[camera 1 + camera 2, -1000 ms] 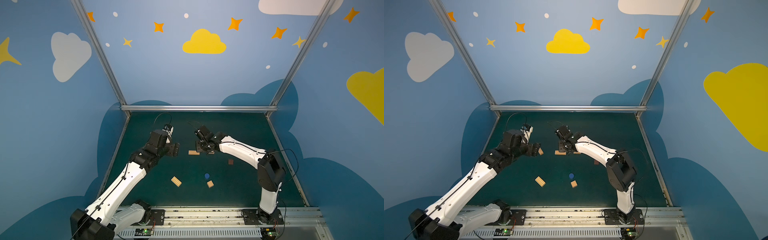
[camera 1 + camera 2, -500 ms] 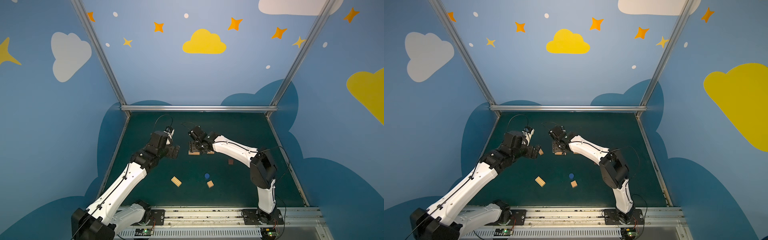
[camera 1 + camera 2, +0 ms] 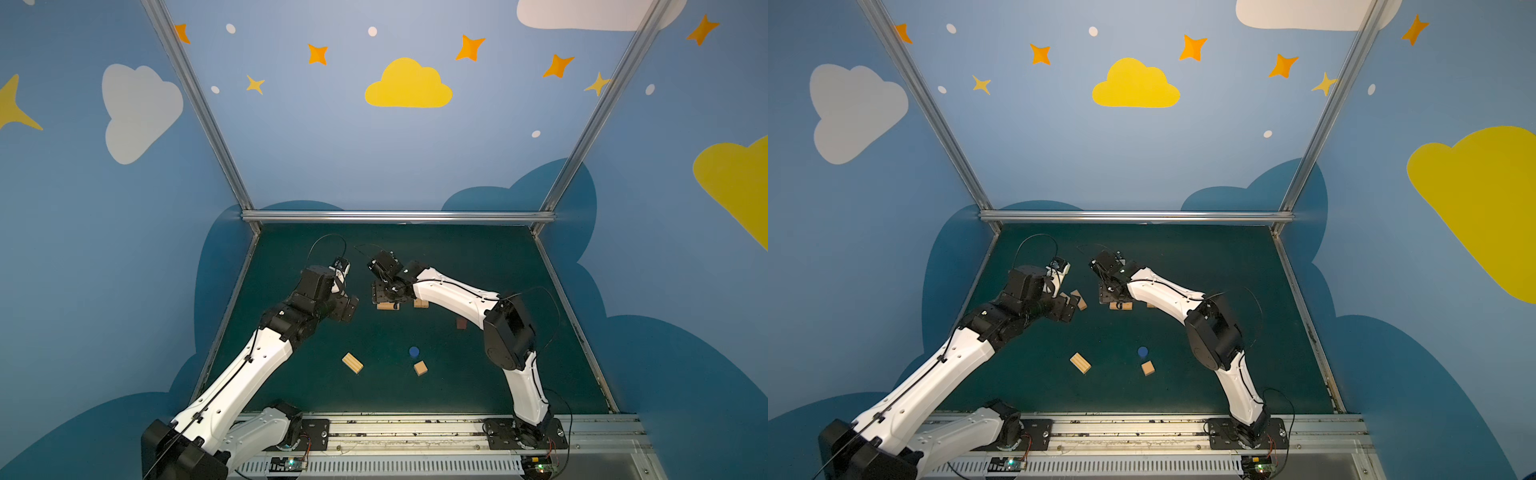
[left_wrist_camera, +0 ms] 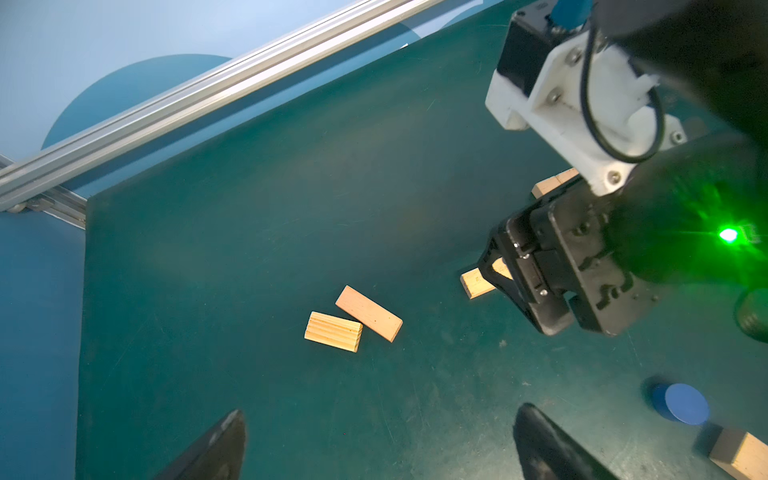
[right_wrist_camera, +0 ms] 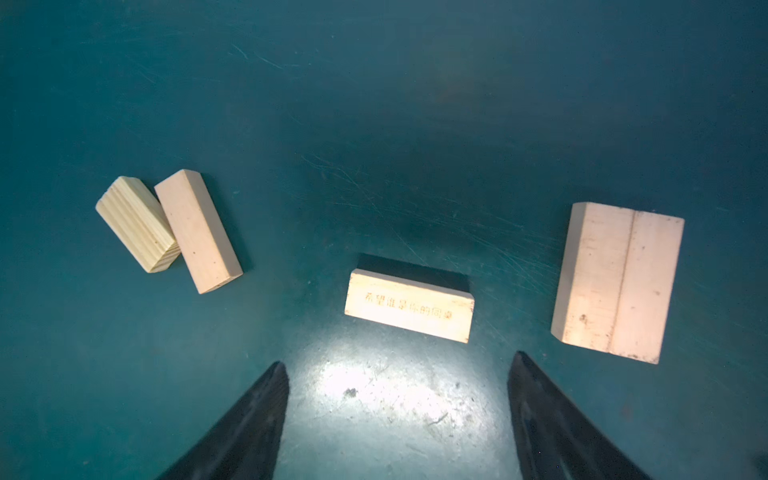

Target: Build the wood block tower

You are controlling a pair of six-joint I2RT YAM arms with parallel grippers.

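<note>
- The surface point(image 3: 478, 257) is a scuffed dark green mat. Blue wall panels point(image 3: 332, 145) painted with clouds and stars enclose it, with aluminium frame rails point(image 3: 395, 216) at the edges.
- The wood blocks lie flat and scattered, none on top of another. In a top view, a dark reddish-brown cube point(image 3: 461, 323) sits at 3 o'clock from the centre. A blue round piece point(image 3: 413, 351) sits at 6 o'clock, with a tan cube point(image 3: 420, 368) just beside it at its 5 o'clock. A lone ridged bar point(image 3: 352, 363) lies at 8 o'clock.
- The right fingers point(image 5: 249, 428) are spread wide and grip nothing. An engraved bar point(image 5: 409, 309) lies just ahead of the tips without touching them, and a double-width block point(image 5: 617, 282) lies off to one side.
- The left fingers point(image 4: 220, 449) are fully spread and empty, aimed toward a pair of touching bars point(image 4: 369, 313).
- The left arm point(image 3: 257, 365) slants up from 7 o'clock toward the centre.
- The right arm point(image 3: 453, 293) rises from 5 o'clock, bends at the elbow and reaches to the centre, with its wrist tipped down over the engraved bar.
</note>
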